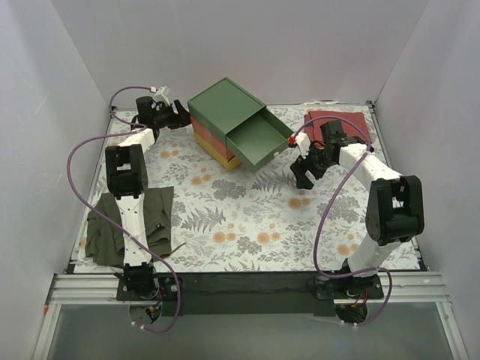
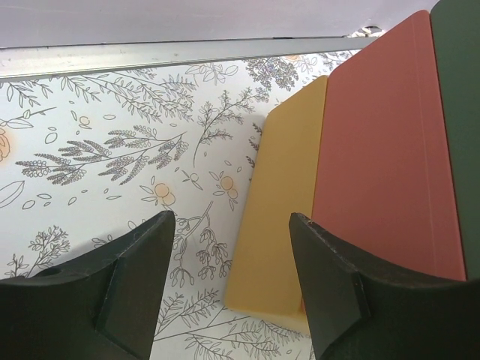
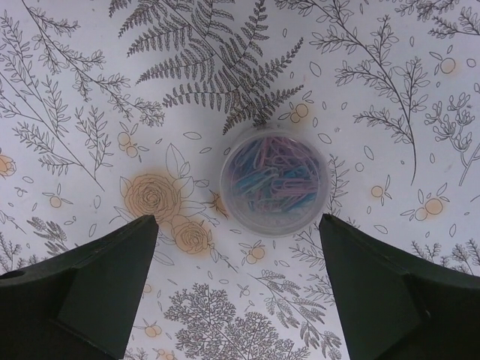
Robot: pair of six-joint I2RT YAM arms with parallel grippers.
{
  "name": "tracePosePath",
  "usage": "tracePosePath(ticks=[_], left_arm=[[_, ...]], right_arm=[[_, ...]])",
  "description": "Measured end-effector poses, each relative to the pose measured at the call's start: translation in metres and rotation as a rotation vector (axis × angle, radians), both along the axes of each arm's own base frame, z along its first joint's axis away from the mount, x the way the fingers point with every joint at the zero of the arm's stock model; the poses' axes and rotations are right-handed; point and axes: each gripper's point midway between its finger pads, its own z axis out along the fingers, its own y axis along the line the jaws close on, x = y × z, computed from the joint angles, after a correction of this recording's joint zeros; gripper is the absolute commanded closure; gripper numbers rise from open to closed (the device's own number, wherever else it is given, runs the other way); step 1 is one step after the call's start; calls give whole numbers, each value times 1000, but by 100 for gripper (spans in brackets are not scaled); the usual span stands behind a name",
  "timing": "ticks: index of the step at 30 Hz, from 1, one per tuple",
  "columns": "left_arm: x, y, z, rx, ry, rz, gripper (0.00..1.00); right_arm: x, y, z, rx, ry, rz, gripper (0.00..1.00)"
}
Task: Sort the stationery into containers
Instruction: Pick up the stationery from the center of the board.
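Note:
The drawer box (image 1: 225,105) stands at the back centre, its green top drawer (image 1: 259,139) pulled out and empty, above the red drawer (image 1: 204,135) and yellow drawer (image 1: 229,160). My right gripper (image 1: 302,176) is open just right of the green drawer. In the right wrist view it (image 3: 238,225) hovers over a small round greyish tub of paper clips (image 3: 274,180), which lies on the mat just beyond the fingertips. My left gripper (image 1: 180,112) is open at the box's back left; its wrist view (image 2: 232,217) shows the yellow (image 2: 281,217) and red (image 2: 382,150) drawer sides. No pens or highlighters are in view.
A red cloth (image 1: 341,124) lies at the back right behind the right arm. An olive cloth (image 1: 105,229) lies at the front left by the left arm's base. Purple cables (image 1: 79,150) loop along both arms. White walls close in the floral mat (image 1: 240,217).

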Motion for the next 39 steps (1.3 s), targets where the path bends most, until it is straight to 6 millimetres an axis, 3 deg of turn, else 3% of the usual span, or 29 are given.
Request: tracePosePath(ticks=[17,31,39], left_arm=[[0,4,-7,30,12,18,37],[0,6,-11,45,22,25,37],[0,7,-12,48,21,27,37]], right_arm=[[22,4,-13,3,-29,11,2],[27,5,-24,9,-38,1,4],[25,6,-27,14,-30,-11,29]])
